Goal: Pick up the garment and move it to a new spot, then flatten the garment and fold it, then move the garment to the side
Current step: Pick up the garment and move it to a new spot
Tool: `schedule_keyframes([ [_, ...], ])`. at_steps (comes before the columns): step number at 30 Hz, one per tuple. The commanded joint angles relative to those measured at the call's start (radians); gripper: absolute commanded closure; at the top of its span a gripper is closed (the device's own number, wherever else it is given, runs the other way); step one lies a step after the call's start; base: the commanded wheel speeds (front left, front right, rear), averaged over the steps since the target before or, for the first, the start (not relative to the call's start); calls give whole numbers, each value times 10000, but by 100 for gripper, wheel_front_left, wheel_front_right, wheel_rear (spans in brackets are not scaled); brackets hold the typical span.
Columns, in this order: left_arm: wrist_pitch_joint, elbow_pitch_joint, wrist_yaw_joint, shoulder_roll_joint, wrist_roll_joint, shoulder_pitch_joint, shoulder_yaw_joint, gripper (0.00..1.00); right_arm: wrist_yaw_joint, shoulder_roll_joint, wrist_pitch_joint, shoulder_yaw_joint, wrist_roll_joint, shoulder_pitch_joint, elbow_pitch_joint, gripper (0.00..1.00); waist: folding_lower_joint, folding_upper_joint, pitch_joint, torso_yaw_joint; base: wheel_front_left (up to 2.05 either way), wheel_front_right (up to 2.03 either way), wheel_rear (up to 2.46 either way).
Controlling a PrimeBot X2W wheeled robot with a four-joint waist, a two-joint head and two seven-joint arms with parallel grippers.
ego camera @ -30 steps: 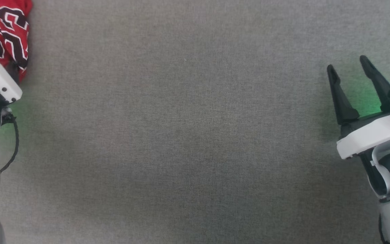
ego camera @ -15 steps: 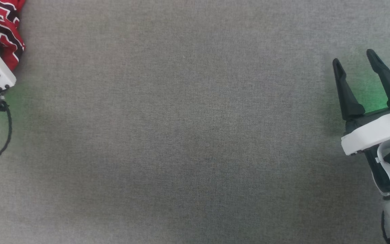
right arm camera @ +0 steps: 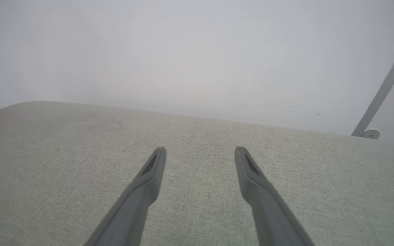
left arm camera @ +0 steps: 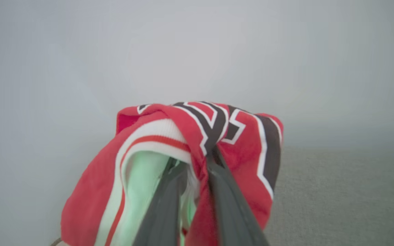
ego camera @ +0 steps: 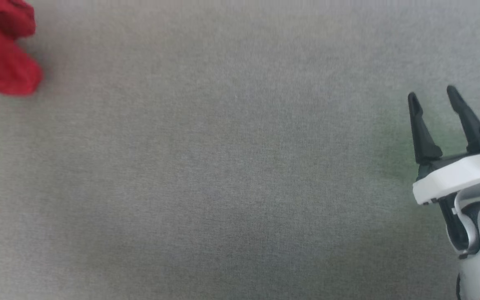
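Crumpled red garment [ego camera: 4,66] has lifted, pinched between the left fingers [left arm camera: 161,208].

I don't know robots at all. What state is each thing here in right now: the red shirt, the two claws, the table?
garment: bunched up, a fold pinched by the left claw, apparently lifted off the table.
left gripper: shut on the garment.
right gripper: open, holding nothing, over bare cloth.
grey cloth table: flat, nothing lying across its middle.
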Motion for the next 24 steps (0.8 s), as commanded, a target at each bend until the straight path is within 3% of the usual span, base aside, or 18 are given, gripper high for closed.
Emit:
schedule_keyframes([
  [1, -61, -272, -55, 122, 144, -179, -191, 100, 1, 91, -119, -75, 16, 153, 86, 0, -1, 0, -538, 90, 0, 0, 0],
  [7, 578, -1503, -98, 219, 320, -146, -828, 100, 1, 357, -308, -297, 27, 466, 346, 0, -1, 0, -1319, 122, 0, 0, 0],
  [13, 1810, -3787, -78, 306, 143, 484, -1152, 100, 1, 554, -451, -547, 0, 650, 481, 0, -1, 0, -1810, -73, 0, 0, 0],
  [24, 4968, -10001, 957, 663, -254, 2578, -1211, 100, 1, 799, -655, -879, -41, 515, 700, 0, -1, 0, -2086, -1347, 0, 0, 0],
])
